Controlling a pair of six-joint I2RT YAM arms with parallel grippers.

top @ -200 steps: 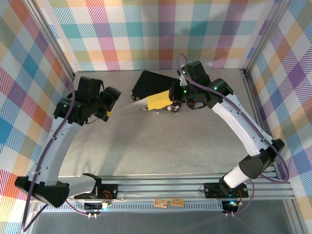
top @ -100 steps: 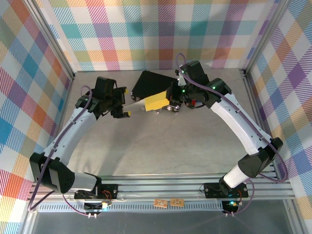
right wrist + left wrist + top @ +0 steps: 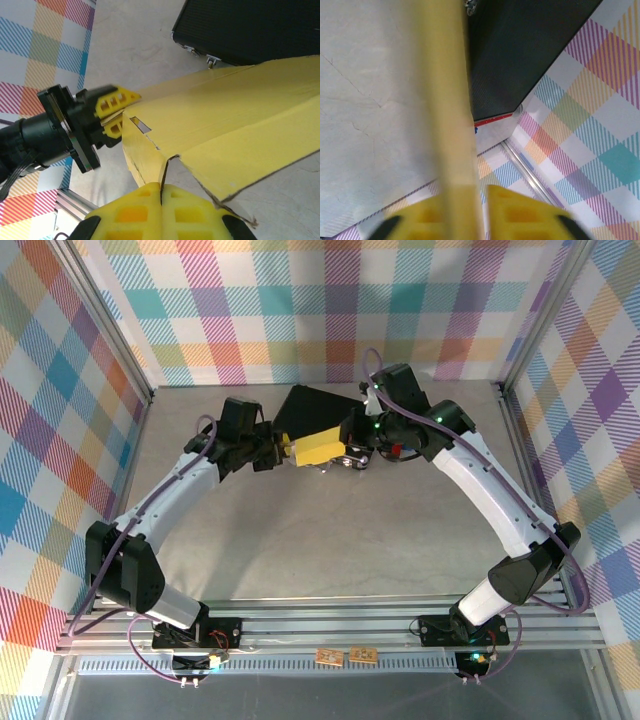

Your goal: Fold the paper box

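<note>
Because thin card held at one end would flop, I think, my left fingers (image 3: 114, 101) are shut tight on one end of the paper box (image 3: 318, 447) and my right fingers (image 3: 131, 211) pinch the other. It hangs between them over the counter (image 3: 330, 530), close to the black case (image 3: 310, 408).

L gripper (image 3: 284, 448) & R gripper (image 3: 345, 454) both shut, tips near, R higher

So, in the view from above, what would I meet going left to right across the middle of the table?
The left tool → the bright yellow creased cardboard box → the right tool.
</note>
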